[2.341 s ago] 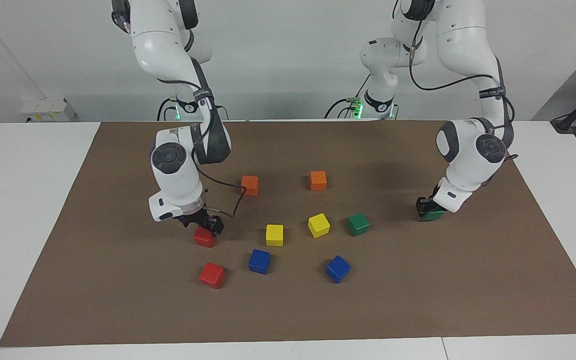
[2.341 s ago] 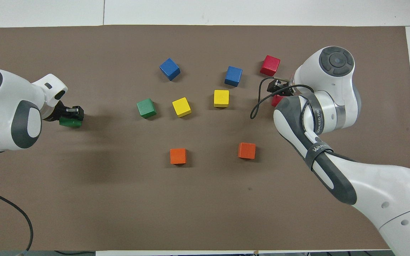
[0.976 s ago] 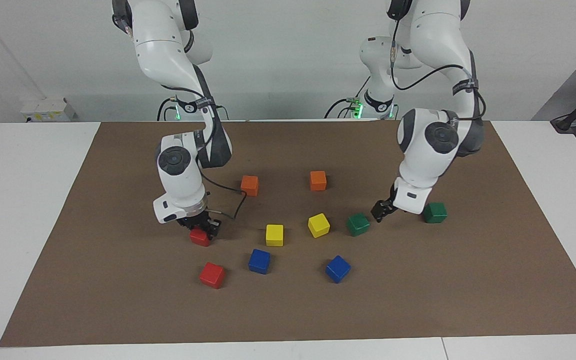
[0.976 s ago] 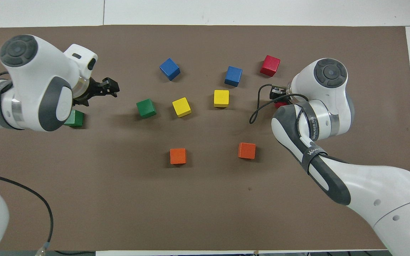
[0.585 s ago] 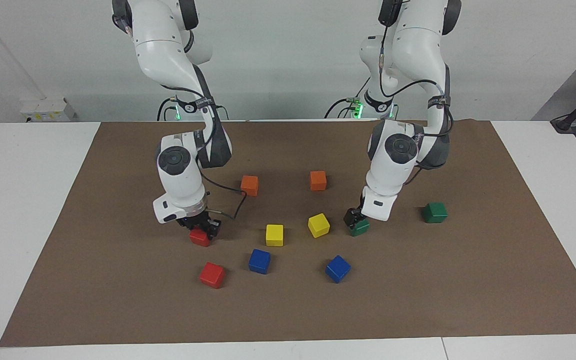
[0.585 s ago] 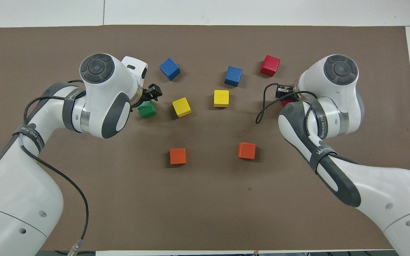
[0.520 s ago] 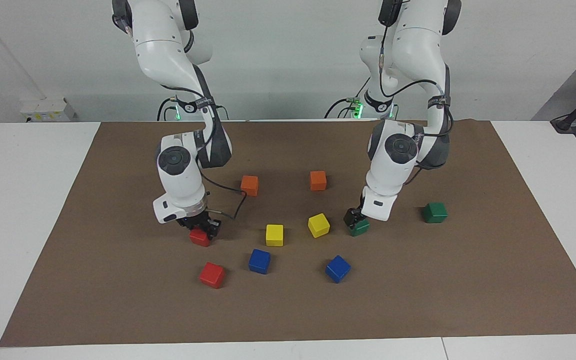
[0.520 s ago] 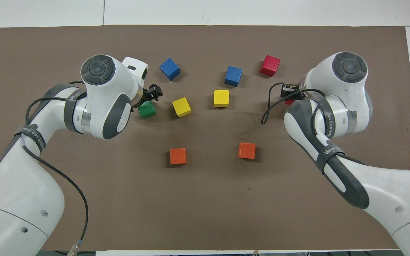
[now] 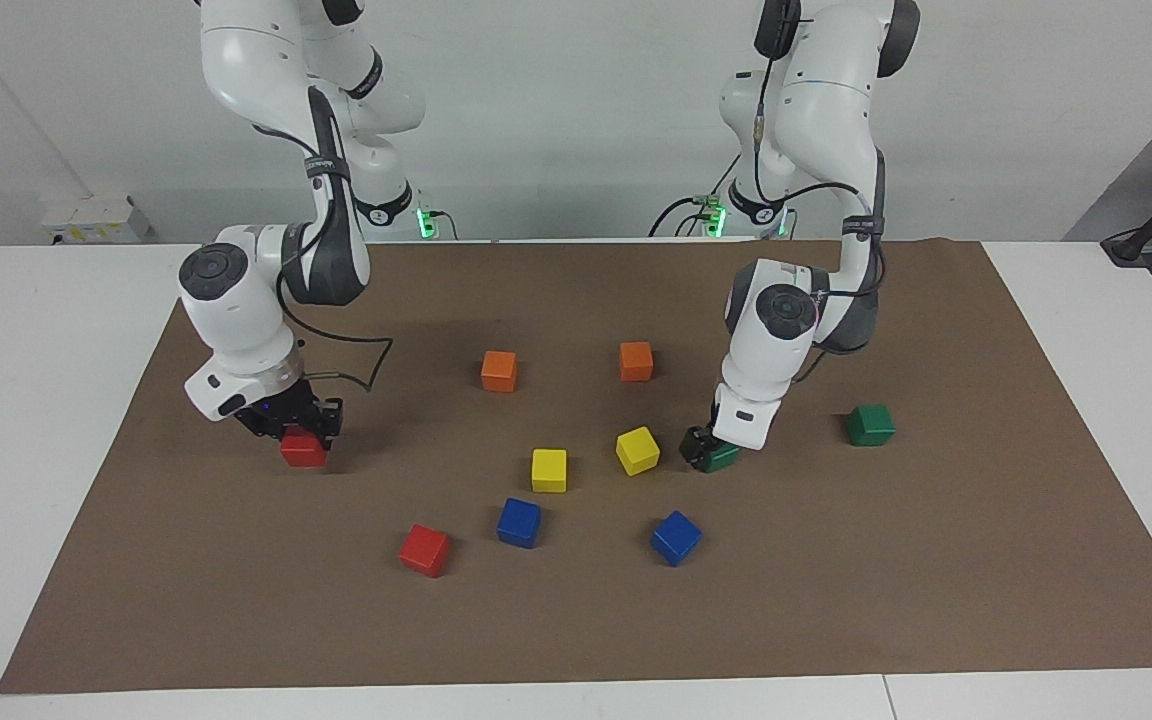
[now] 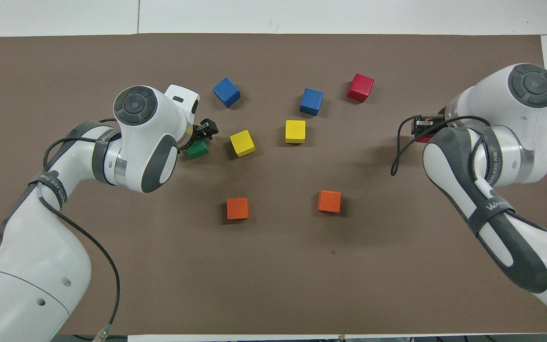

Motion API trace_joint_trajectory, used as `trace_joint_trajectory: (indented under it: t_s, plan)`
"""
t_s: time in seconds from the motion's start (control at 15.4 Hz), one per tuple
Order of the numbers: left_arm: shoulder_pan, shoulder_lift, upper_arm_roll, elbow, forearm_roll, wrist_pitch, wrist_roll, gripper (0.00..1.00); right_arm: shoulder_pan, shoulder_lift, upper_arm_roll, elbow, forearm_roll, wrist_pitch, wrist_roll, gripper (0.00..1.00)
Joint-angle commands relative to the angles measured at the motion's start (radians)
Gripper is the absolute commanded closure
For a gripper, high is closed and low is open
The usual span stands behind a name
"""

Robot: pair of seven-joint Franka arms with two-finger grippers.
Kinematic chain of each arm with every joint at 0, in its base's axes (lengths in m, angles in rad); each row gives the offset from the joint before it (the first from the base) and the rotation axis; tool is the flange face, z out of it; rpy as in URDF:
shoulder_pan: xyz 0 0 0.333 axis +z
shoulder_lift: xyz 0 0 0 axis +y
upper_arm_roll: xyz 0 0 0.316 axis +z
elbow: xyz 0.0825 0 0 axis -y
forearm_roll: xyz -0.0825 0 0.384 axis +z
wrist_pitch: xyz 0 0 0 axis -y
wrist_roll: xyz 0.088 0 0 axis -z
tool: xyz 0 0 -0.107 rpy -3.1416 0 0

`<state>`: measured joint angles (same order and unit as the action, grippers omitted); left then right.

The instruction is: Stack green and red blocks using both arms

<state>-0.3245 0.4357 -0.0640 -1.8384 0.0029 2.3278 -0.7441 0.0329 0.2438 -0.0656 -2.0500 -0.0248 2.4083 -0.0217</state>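
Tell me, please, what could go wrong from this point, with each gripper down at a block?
The left gripper sits on a green block beside a yellow block; a wide move could nudge that neighbour. The right gripper holds a red block low over the mat; carried this low it might drag or twist in the grip.

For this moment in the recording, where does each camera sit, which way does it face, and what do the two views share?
Facing view: high across the table, looking at the robots; both arms show from shoulder down, the right gripper holding a red block, the left gripper down on a green block.
Overhead view: high above the robots' end, looking steeply down; forearms and wrists enter from the bottom.
Shared: the brown mat and blocks, turned half around; the second green block shows only in the facing view.
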Motion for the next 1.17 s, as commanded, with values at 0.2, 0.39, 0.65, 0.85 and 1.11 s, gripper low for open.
trace_joint_trajectory:
  t_s: [0.2,0.39,0.65,0.85,1.11]
  plan:
    - [-0.016,-0.020,0.018,0.117,0.032,-0.256,-0.061,1.00,-0.060,-0.003,0.012,-0.087,-0.010,0.145,-0.093,1.00]
    - [0.105,-0.133,0.016,0.096,0.042,-0.390,0.169,1.00,-0.070,0.012,0.012,-0.087,-0.010,0.160,-0.093,1.00]
    - [0.274,-0.180,0.018,0.084,0.040,-0.472,0.591,1.00,-0.071,0.038,0.013,-0.082,0.003,0.201,-0.090,1.00]
    - [0.335,-0.204,0.018,0.004,0.040,-0.389,0.756,1.00,-0.071,0.042,0.013,-0.076,0.006,0.199,-0.087,0.16]
    - [0.383,-0.207,0.016,-0.041,0.040,-0.302,0.838,1.00,-0.061,0.043,0.012,-0.038,0.006,0.161,-0.080,0.00]
